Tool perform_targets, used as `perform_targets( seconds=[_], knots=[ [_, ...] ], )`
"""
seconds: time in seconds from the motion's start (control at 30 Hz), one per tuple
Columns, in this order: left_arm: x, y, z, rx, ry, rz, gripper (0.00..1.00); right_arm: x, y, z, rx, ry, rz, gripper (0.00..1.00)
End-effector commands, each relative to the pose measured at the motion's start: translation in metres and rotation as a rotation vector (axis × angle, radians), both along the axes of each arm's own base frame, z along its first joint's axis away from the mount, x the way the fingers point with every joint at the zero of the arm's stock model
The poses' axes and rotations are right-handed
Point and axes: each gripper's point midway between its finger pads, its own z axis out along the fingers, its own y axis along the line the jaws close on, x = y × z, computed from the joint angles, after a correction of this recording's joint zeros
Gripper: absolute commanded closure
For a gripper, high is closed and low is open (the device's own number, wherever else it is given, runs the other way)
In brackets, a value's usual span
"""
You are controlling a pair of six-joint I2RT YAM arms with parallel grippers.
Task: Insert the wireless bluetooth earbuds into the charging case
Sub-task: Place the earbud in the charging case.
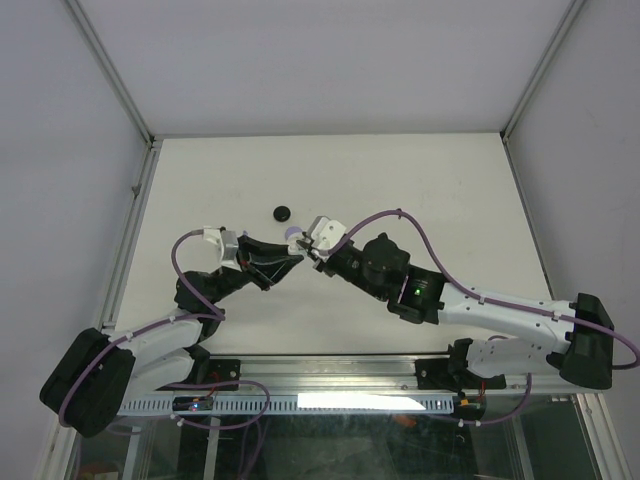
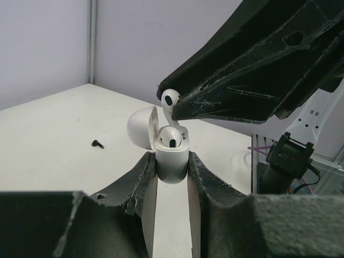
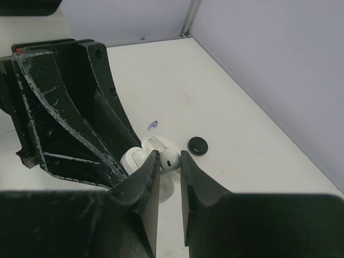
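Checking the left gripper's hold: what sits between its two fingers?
The open white charging case, one earbud seated in it, shown in the left wrist view.

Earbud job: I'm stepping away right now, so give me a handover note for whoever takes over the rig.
Left gripper: shut on the white charging case, lid open.
Right gripper: shut on the second white earbud, poised just above the case's mouth.
Done: one white earbud sits in the case.
Left: lower the held bud into the free slot.
Loose on the table: a black earbud, a purple earbud and a black round case.
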Motion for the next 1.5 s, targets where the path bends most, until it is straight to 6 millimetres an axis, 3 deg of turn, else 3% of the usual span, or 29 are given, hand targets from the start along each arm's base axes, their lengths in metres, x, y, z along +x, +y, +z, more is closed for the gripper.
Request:
perform_targets(
  seconds=[0.0, 0.53, 0.83, 1.2, 1.47],
  knots=[
    [-0.009, 0.001, 0.029, -0.062, -0.056, -0.029, 1.00, -0.004, 0.004, 0.014, 0.042, -0.031, 0.022, 0.82],
    [0.003, 0.000, 0.025, -0.057, 0.030, -0.005, 1.00, -0.021, 0.008, 0.012, 0.042, -0.032, 0.117, 0.80],
    [0.001, 0.003, 0.029, -0.078, 0.021, 0.003, 1.00, -0.028, 0.010, 0.004, 0.029, -0.007, 0.157, 0.74],
    [-0.009, 0.006, 0.032, -0.100, -0.026, -0.013, 1.00, -0.018, 0.006, -0.007, 0.022, 0.034, 0.102, 0.72],
    [-0.004, 0.005, 0.024, -0.065, -0.033, 0.011, 1.00, -0.015, 0.001, 0.010, 0.076, 0.067, 0.084, 0.58]
  ],
)
